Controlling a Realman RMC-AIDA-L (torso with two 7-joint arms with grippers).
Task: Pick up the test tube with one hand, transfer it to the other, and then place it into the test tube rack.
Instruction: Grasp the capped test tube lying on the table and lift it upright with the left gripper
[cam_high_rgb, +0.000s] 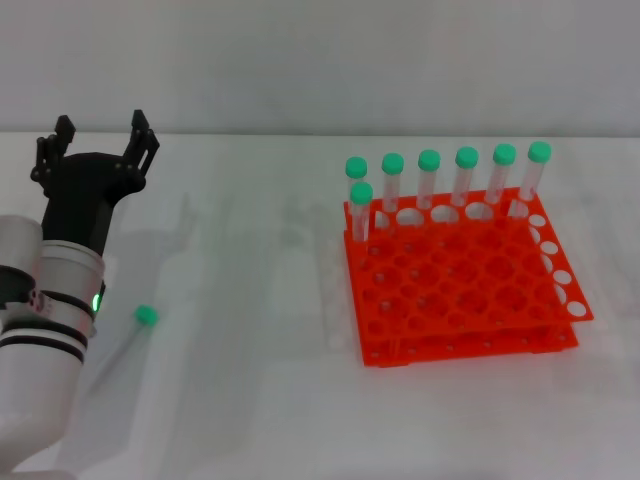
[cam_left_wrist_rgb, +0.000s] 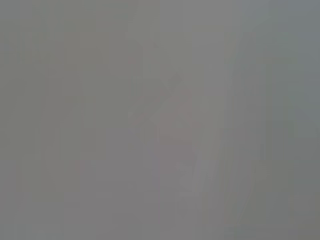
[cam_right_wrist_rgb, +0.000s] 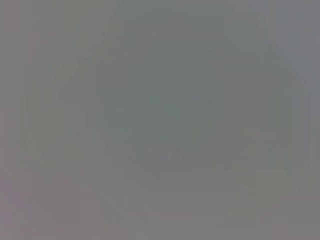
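Note:
A clear test tube (cam_high_rgb: 128, 340) with a green cap (cam_high_rgb: 146, 316) lies flat on the white table at the left, beside my left arm's wrist. My left gripper (cam_high_rgb: 98, 140), black on a glossy white arm with a green light, is open and empty, its fingers spread and pointing toward the back of the table, beyond the tube. The orange test tube rack (cam_high_rgb: 460, 290) stands at the right, with several green-capped tubes (cam_high_rgb: 428, 180) upright along its back row and one at its left. My right gripper is out of view. Both wrist views show only a blank grey.
The white table (cam_high_rgb: 260, 300) runs to a pale wall at the back. The lying tube is close to my left arm's banded wrist (cam_high_rgb: 60, 300).

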